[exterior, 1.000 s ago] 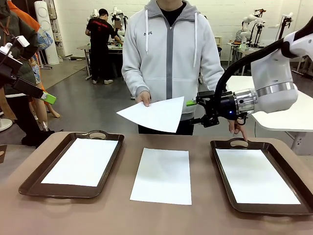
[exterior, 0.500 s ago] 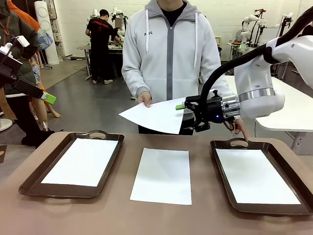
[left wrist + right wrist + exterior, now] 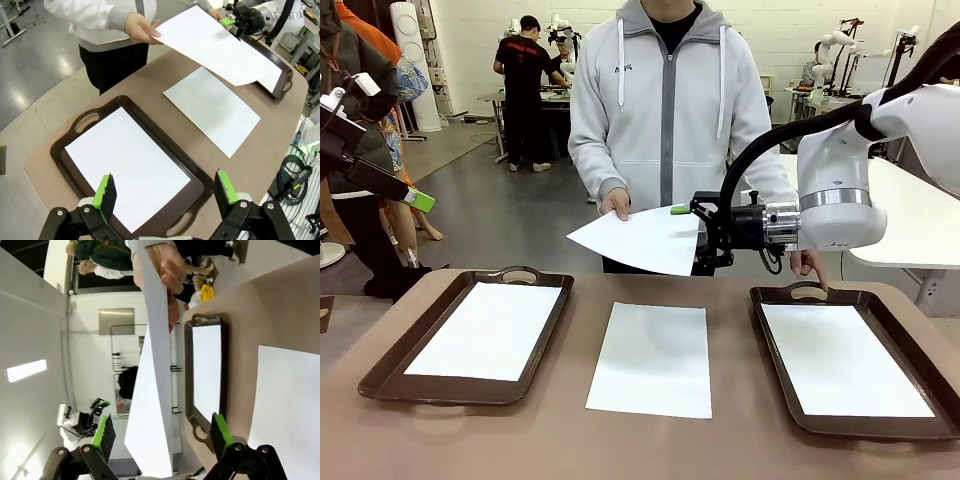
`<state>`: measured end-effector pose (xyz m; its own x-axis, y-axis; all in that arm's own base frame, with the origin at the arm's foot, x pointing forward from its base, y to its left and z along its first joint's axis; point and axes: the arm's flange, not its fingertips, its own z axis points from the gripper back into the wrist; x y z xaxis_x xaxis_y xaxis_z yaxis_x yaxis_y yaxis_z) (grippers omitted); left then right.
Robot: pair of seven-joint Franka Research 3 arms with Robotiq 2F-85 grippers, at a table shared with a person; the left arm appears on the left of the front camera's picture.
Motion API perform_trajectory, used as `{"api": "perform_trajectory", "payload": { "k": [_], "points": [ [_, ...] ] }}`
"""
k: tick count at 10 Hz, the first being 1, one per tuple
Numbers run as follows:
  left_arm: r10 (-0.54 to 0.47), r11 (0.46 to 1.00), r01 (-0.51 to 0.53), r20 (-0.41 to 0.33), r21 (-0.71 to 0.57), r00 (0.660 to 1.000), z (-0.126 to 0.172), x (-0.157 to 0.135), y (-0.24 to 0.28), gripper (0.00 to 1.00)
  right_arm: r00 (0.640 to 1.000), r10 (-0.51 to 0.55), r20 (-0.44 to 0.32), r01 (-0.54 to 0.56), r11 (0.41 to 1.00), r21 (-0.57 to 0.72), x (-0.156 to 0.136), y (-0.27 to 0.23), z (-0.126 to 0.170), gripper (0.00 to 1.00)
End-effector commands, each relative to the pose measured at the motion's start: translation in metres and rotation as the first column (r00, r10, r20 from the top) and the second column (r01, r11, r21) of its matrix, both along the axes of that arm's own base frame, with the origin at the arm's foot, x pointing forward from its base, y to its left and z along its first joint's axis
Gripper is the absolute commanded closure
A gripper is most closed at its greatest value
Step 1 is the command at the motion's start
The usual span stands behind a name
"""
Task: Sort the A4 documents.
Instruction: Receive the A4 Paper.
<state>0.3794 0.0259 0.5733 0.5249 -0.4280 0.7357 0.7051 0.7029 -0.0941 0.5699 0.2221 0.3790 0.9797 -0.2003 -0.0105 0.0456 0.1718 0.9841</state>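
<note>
Right gripper (image 3: 695, 237): we log it shifted toward the robot's left since a second ago, from beside the person's hip to the near corner of the held sheet (image 3: 640, 240). The sheet has itself edged slightly toward it. Jaws stand wide apart, one green pad above the sheet's corner and the other finger below, partly behind the paper. In the right wrist view the sheet runs edge-on between the two pads, and we see neither pad pressing it.

Held sheet: white, blank, in the air above the desk's (image 3: 570, 440) far edge, about midway along it. It is pinched at its far side by the person's holding hand (image 3: 614, 202).

Other hand (image 3: 807, 265): a fingertip points down at the far handle of the right tray (image 3: 763, 330); we cannot tell whether it touches.

Left tray (image 3: 440, 392): dark brown, by the desk's left edge, with the left-tray sheet (image 3: 490, 330) lying flat inside.

Middle sheet (image 3: 652, 358): flat on the bare desk between the trays, touching neither.

Right tray: by the desk's right edge, with the right-tray sheet (image 3: 840, 360) lying flat inside.

Left gripper (image 3: 165, 190): unmoved, raised beyond the desk's left edge. Its fingers are spread with nothing between them, and its wrist view looks down over the left tray.
</note>
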Motion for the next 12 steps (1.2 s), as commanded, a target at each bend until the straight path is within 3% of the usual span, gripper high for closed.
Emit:
{"api": "perform_trajectory", "payload": {
  "k": [1,4,7,8,10,11,12],
  "points": [
    [-0.007,1.000,0.007,0.005,0.014,1.000,-0.0019,0.0000,-0.0003,0.00,0.998,-0.037,-0.046,0.040,0.997,0.068,0.0133,0.0013,-0.0057,0.00],
    [-0.007,1.000,0.007,0.005,0.014,1.000,-0.0019,0.0000,-0.0003,0.00,0.997,-0.044,-0.070,0.050,0.995,0.091,0.0193,0.0021,-0.0116,0.00],
    [-0.007,1.000,0.007,0.005,0.014,1.000,-0.0019,0.0000,-0.0003,0.00,0.998,0.049,-0.046,-0.045,0.996,0.083,0.0186,0.0081,-0.0144,0.00],
    [-0.007,1.000,0.007,0.005,0.014,1.000,-0.0019,0.0000,-0.0003,0.00,0.998,0.066,-0.012,-0.065,0.995,0.070,0.0175,0.0099,-0.0143,0.14],
    [-0.007,1.000,0.007,0.005,0.014,1.000,-0.0019,0.0000,-0.0003,0.00,0.997,0.078,-0.010,-0.077,0.994,0.073,0.0174,0.0084,-0.0129,0.18],
    [-0.007,1.000,0.007,0.005,0.014,1.000,-0.0019,0.0000,-0.0003,0.00,0.997,0.080,-0.004,-0.079,0.994,0.074,0.0175,0.0067,-0.0110,0.35],
    [-0.007,1.000,0.007,0.005,0.014,1.000,-0.0019,0.0000,-0.0003,0.00,0.997,0.078,-0.005,-0.078,0.994,0.075,0.0180,0.0052,-0.0103,0.35]
  ]
}}
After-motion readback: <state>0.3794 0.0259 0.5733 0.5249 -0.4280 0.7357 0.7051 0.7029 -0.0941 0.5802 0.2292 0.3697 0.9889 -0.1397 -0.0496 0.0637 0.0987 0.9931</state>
